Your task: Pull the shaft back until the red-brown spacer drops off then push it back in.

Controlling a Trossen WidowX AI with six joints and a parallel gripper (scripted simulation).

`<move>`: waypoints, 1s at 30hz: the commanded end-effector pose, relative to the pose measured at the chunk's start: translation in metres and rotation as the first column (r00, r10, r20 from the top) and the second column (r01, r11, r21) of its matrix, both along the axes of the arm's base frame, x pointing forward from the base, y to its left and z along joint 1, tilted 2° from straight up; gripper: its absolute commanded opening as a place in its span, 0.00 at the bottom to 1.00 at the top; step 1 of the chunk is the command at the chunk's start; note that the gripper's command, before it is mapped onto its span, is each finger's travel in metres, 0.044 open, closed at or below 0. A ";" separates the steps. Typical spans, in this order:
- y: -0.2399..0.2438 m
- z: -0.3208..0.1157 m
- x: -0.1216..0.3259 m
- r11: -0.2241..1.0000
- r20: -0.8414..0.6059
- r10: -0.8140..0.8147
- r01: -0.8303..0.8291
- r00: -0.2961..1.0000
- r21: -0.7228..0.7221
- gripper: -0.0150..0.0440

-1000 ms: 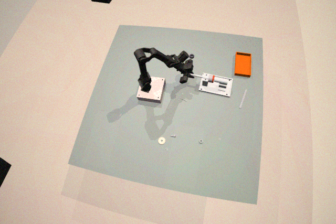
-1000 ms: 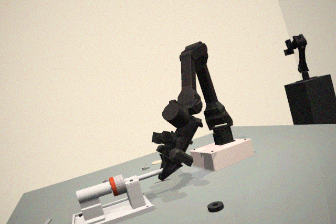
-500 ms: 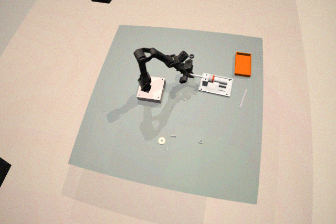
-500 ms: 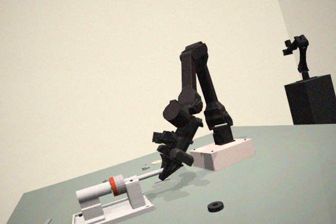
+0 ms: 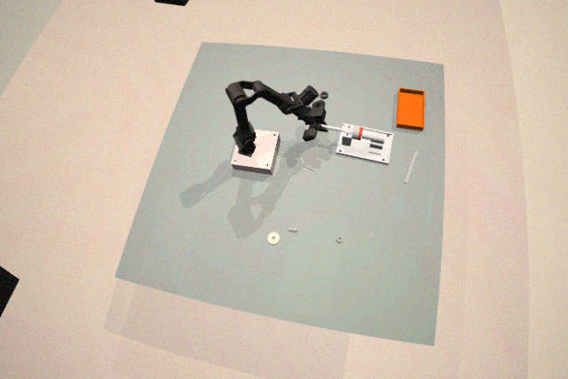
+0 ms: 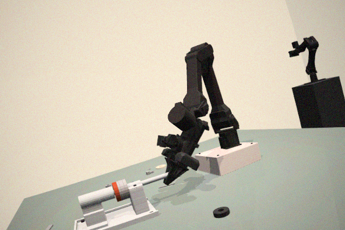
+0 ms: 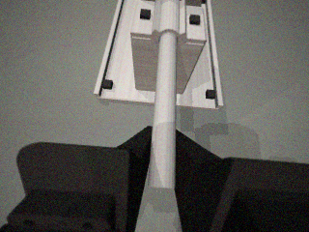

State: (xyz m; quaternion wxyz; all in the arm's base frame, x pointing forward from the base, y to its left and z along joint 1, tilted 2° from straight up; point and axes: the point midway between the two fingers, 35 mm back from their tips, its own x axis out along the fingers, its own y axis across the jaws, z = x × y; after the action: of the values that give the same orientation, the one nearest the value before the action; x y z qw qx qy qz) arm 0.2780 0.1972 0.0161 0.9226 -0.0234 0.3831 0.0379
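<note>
The red-brown spacer (image 5: 359, 133) (image 6: 116, 191) shows as an orange-red ring in line between the big white housing (image 5: 374, 138) (image 6: 96, 197) and pale spacers (image 6: 122, 188). These stand against the support block (image 6: 138, 199) (image 7: 145, 63) on the white base plate (image 5: 359, 154) (image 6: 119, 217) (image 7: 120, 72). The white shaft (image 5: 333, 128) (image 6: 153, 179) (image 7: 165, 97) sticks out of the block toward the arm. My gripper (image 5: 322, 126) (image 6: 167, 178) (image 7: 160, 132) is shut on the shaft near its outer end. The shaft's inner end is hidden inside the stack.
An orange tray (image 5: 410, 111) lies beyond the plate. A black ring (image 5: 324, 95) (image 6: 221, 211) lies off the plate's side, a grey bar (image 5: 411, 167) past its far end. A pale disc (image 5: 271, 241) and small parts lie farther off. The arm's base box (image 5: 265, 150) (image 6: 236, 158) stands behind.
</note>
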 end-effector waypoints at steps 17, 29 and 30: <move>0.000 0.000 -0.003 1.000 0.000 -0.002 0.002 1.000 0.002 0.25; -0.001 0.000 -0.004 1.000 -0.001 -0.002 0.002 1.000 0.002 0.25; -0.001 0.000 -0.004 1.000 -0.001 -0.002 0.002 1.000 0.002 0.25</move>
State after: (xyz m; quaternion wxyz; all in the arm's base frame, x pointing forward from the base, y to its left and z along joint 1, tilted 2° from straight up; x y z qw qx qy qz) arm 0.2746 0.1970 0.0161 0.9226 -0.0233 0.3831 0.0378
